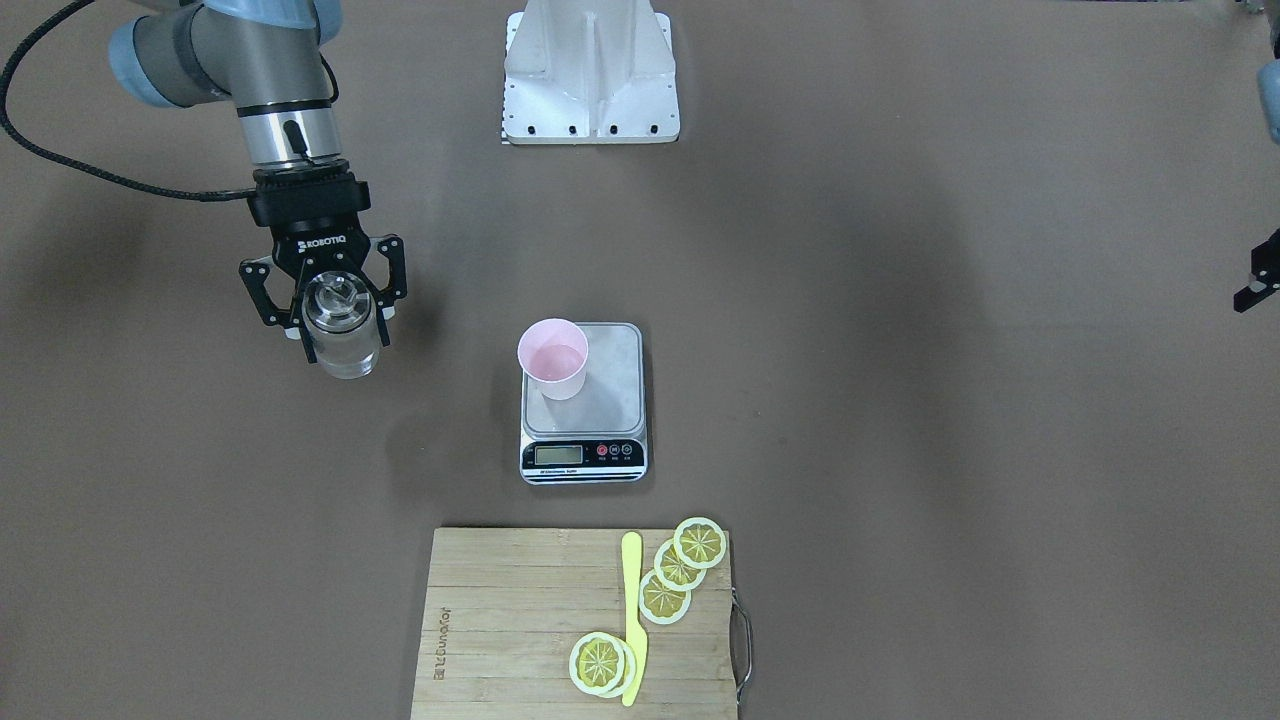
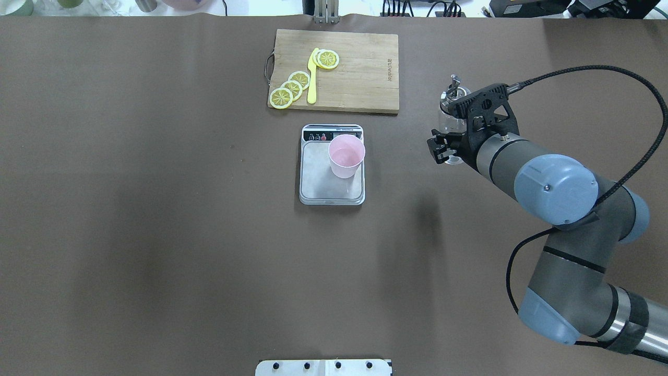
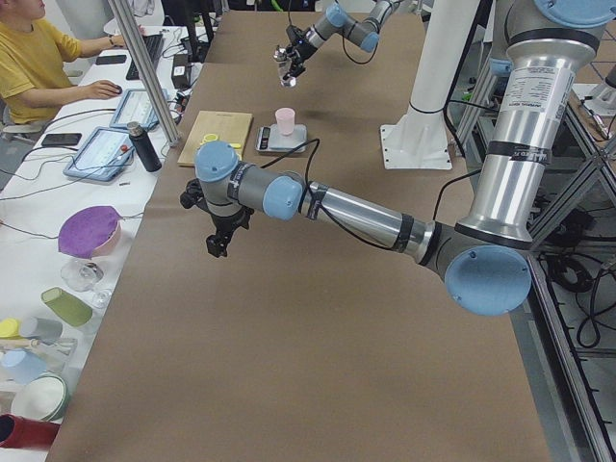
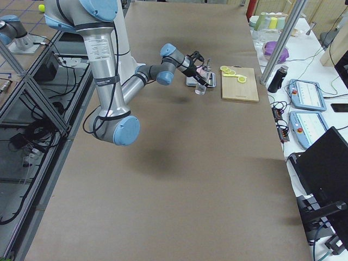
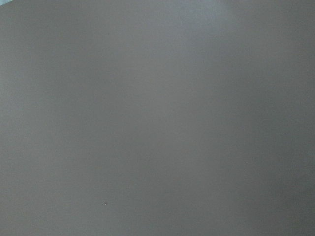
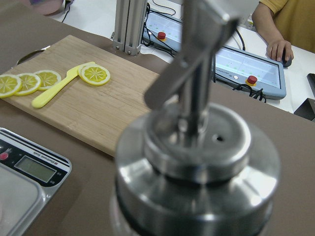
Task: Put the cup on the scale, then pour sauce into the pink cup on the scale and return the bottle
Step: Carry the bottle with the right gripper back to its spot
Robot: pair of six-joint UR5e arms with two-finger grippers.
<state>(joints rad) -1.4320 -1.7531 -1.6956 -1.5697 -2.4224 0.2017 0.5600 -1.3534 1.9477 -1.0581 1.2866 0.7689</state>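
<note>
Cup: pink, upright on the scale, toward the plate's right side; we see a faint level line inside, liquid uncertain. Bottle: clear glass, silver pourer cap, upright, well apart from the scale, clenched in the right tool. Left tool: above the worktop; released.

The front-facing view cuts the left hand at its 3 o'clock edge, so how its jaws stand cannot be told from that view. The right wrist view blurs the bottle, its glass body cut off at 6 o'clock. Overhead, the right hand hides most of the bottle. The reading on the scale is too small to make out.
</note>
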